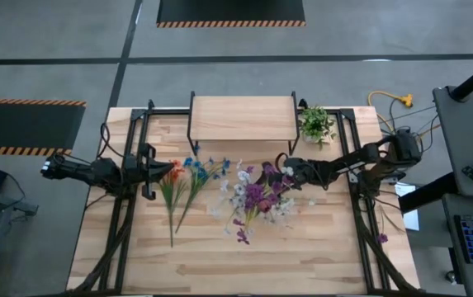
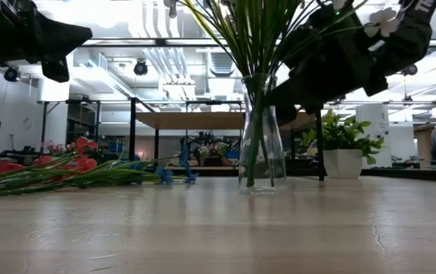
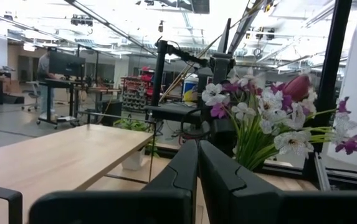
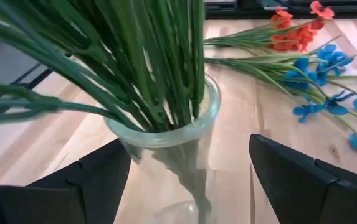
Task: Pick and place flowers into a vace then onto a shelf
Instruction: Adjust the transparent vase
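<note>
Worktop (image 1: pixel 244 256): wood-plank, both arms over it.

Vase (image 4: pixel 166 155): clear glass, upright on worktop, centre-right, in front of shelf (image 1: pixel 242 118). Holds bunch of purple/white flowers (image 1: pixel 257 198), green stems packed into round mouth; blossoms spread wide above rim.

Right end effector (image 4: pixel 187 180): at vase neck, fingers (image 4: pixel 296 177) spread wide, one each side of glass, gap visible both sides, gripping nothing.

Loose flowers, worktop left of vase: orange-red stem (image 1: pixel 170 186) and blue stem (image 1: pixel 199 173), lying flat side by side, blossoms toward shelf.

Left end effector (image 3: pixel 198 163): closed, fingers pressed together, empty; held above worktop's left side, just beside orange-red blossoms.

Shelf: light-wood board on black legs, rear centre of worktop.

Potted plant (image 1: pixel 316 124): small, leafy green, white pot, just right of shelf.
</note>
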Robot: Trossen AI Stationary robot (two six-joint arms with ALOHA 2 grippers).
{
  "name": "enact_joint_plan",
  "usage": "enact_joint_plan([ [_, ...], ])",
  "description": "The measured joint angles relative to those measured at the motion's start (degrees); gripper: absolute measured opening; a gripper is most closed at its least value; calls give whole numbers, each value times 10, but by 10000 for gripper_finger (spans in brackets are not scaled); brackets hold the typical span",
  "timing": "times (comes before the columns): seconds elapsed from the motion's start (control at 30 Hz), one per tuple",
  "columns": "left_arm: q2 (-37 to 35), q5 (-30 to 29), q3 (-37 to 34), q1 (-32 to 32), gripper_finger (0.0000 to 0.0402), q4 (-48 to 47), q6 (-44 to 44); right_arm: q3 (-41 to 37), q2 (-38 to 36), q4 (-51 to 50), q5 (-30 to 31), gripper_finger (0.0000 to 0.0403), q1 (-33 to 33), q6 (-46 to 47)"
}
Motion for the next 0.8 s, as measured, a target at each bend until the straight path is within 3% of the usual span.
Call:
enact_joint_plan([
  [0.67, 0, 0, 0, 0, 0, -2, -1, -5, -5, -13, 319, 313, 131, 93],
  [0.8, 0, 0, 0, 0, 0, -2, 0, -5, -5, -13, 404, 313, 160, 108],
])
